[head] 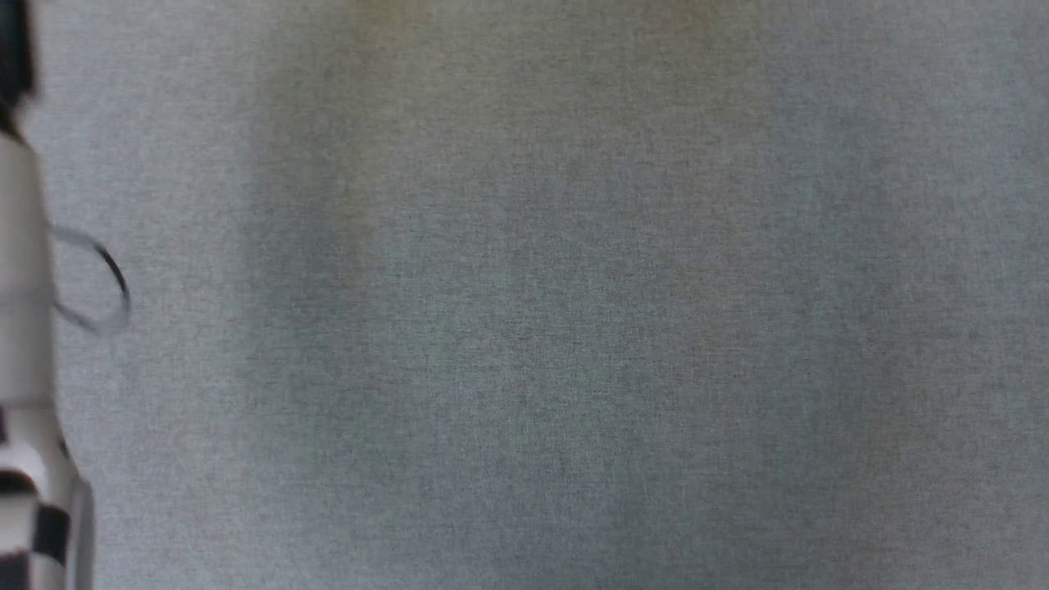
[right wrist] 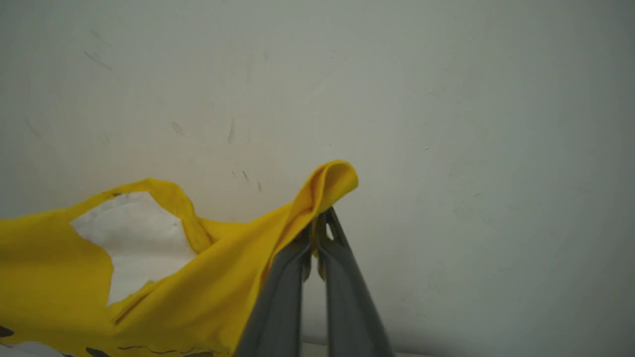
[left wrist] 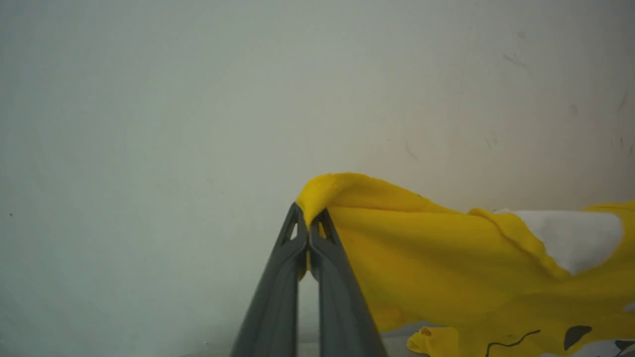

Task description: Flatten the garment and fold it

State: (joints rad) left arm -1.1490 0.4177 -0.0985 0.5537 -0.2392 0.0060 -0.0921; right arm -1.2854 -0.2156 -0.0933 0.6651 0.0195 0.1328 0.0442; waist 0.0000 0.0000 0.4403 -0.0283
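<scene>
One grey woven cloth surface (head: 574, 328) spreads across the head view, soft with blur, and one pale wall (left wrist: 198, 99) stands behind both wrist views, marked with a few faint dark scuffs (right wrist: 232, 131). There is one garment, a mustard-yellow T-shirt (left wrist: 446, 267), held up in front of that wall and pinched at two places along one edge. From the left wrist view it sags away to the right of the grip, and from the right wrist view it drops away to the left, so it hangs slack between the two arms. One pale forearm (head: 24, 328) runs along the left edge of the head view, with one thin cable loop (head: 98, 283) curving out from its side. Two grippers are at work, each with two long dark fingers. The left gripper (left wrist: 309, 223) has its fingers pressed together on a bunched fold of the yellow edge, which pokes up just above the tips. The right gripper (right wrist: 317, 233) is likewise clamped on a rolled fold that curls over its fingertips. The shirt carries one white patch (left wrist: 570, 238) near the held edge and a few small black print marks (left wrist: 575, 336) lower down
</scene>
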